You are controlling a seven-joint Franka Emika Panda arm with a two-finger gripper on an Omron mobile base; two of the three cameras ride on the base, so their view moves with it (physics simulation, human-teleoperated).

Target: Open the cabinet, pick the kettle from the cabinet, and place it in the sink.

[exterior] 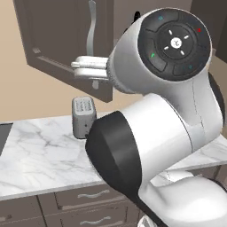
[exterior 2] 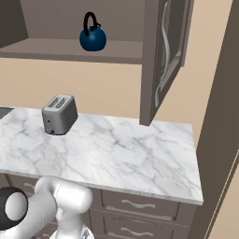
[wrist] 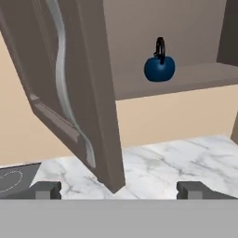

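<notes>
The cabinet's door (wrist: 88, 69) stands swung open, its long curved silver handle (wrist: 62, 93) facing me. On the bare shelf inside sits the small dark-blue kettle (wrist: 159, 68) with its black arched handle, upright and untouched; it also sits there in the right base view, kettle (exterior 2: 92, 38). My gripper (wrist: 120, 190) is open and holds nothing, well short of the kettle and just off the door's lower edge. In the left base view the gripper (exterior: 76, 67) hangs beside the door handle (exterior: 91, 37). A dark corner of the stovetop (exterior: 3, 135) shows at the counter's left end.
A grey toaster (exterior 2: 59, 114) stands on the white marble counter (exterior 2: 121, 149) below the shelf. The open door (exterior 2: 165, 56) juts out over the counter. Drawers (exterior 2: 140, 203) with short handles run under the counter. A tall brown panel (exterior 2: 219, 116) closes the right side.
</notes>
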